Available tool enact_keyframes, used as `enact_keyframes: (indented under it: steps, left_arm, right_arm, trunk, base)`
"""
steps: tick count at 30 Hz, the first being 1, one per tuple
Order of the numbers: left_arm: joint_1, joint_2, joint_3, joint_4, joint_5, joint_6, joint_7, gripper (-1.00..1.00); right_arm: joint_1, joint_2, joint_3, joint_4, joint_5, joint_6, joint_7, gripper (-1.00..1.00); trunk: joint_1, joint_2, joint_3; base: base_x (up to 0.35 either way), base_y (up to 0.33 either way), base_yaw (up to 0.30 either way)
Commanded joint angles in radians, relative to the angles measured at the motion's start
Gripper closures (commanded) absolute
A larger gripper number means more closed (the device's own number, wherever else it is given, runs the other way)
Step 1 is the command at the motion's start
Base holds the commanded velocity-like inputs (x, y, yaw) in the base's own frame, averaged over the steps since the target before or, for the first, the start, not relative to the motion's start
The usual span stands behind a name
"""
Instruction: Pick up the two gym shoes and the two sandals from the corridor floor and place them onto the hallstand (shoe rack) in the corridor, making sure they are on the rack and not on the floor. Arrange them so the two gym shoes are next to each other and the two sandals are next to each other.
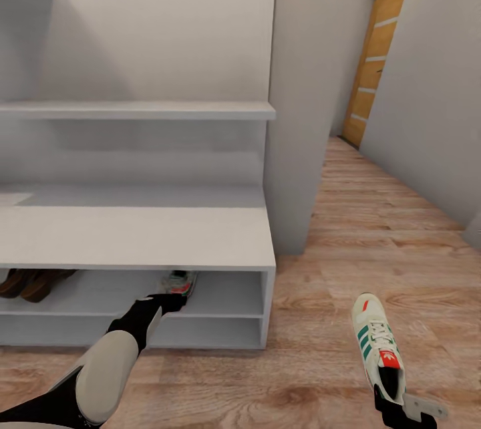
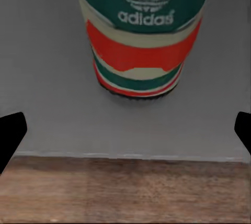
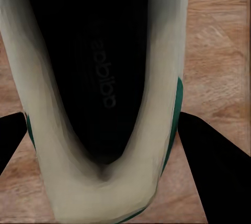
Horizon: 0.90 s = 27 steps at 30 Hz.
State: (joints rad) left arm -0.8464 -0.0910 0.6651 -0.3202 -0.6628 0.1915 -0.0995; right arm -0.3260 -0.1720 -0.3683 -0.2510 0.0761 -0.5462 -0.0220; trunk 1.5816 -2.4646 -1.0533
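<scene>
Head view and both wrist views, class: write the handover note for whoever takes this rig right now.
Left pincer: open, empty, at the rack's upper shelf; one gym shoe sits on that shelf just ahead of it.
Right pincer: shut on second gym shoe at the heel, over the corridor floor.
Sandals: both together on the same shelf of the hallstand, at its left.
Left to do: set the held shoe beside the first.

A gym shoe [image 2: 141,30] sits heel-first on the grey shelf [image 2: 52,77], beyond its front edge. Below lies wood floor [image 2: 125,192]. Two dark fingertips [image 2: 10,135] stand wide apart, seemingly touching nothing.
</scene>
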Motion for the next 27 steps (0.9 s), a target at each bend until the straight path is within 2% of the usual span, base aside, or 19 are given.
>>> enact_keyframes:
  steps: [1,11,22,24,27]
  left_arm:
    - [0.0,-0.001,0.008,-0.003,-0.009,0.005,-0.008,-1.0]
    - [0.0,0.0,0.009,-0.004,-0.009,0.003,-0.008,-1.0]
    - [0.005,0.009,0.01,-0.006,-0.009,0.002,-0.012,-1.0]
    - [0.011,0.014,0.01,-0.005,-0.008,-0.007,-0.012,-1.0]
    - [0.046,0.033,0.011,-0.005,-0.004,-0.065,-0.016,-1.0]
  right_arm:
    - [-0.001,0.0,-0.004,0.001,0.008,-0.003,-0.002,1.0]
    - [-0.001,0.0,-0.003,0.001,0.008,-0.003,-0.002,1.0]
    - [-0.001,0.0,-0.003,0.001,0.008,-0.003,-0.002,1.0]
    - [-0.001,0.0,-0.003,0.001,0.008,-0.003,-0.002,1.0]
    - [-0.001,0.0,-0.003,0.001,0.008,-0.003,-0.002,1.0]
  trunk:
    - [-0.001,0.0,-0.001]
    - [-0.001,0.0,-0.001]
    - [-0.001,0.0,-0.001]
    - [-0.001,0.0,-0.001]
    - [-0.001,0.0,-0.001]
  base:
    - [-0.324,0.08,0.0]
    - [-0.332,0.11,0.0]
    - [-0.302,0.202,0.0]
    - [-0.28,0.229,0.0]
    - [-0.226,0.248,0.0]
